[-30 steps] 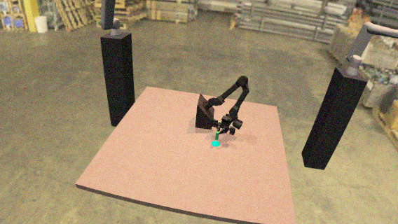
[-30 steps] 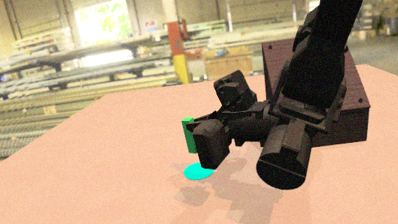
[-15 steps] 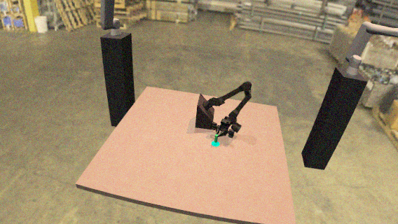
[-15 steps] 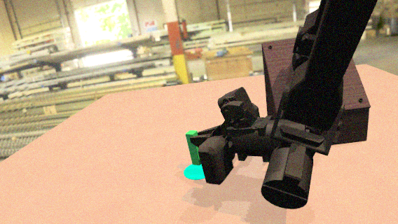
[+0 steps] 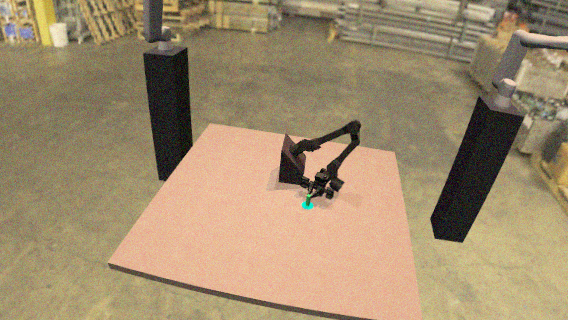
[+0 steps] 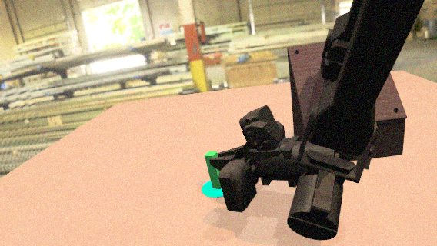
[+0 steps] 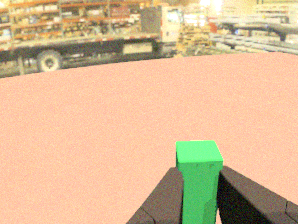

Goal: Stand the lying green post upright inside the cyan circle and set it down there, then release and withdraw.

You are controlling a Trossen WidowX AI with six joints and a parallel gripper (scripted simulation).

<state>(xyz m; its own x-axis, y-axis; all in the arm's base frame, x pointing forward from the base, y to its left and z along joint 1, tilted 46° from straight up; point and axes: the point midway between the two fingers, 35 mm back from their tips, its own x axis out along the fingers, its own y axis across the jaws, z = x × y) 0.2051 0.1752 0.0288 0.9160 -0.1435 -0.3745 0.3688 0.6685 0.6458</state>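
The arm [image 5: 334, 137] rises from its base near the middle of the top view, bends at an elbow toward the upper right, and folds back down to the wrist just below centre. The claw [image 6: 221, 161] sits low in the exterior view's centre, pointing left, its dark fingers clamped on either side of the green post [image 7: 198, 196], which stands upright.

Matte black arm [image 5: 334, 136], maroon wedge base [image 5: 291, 161]
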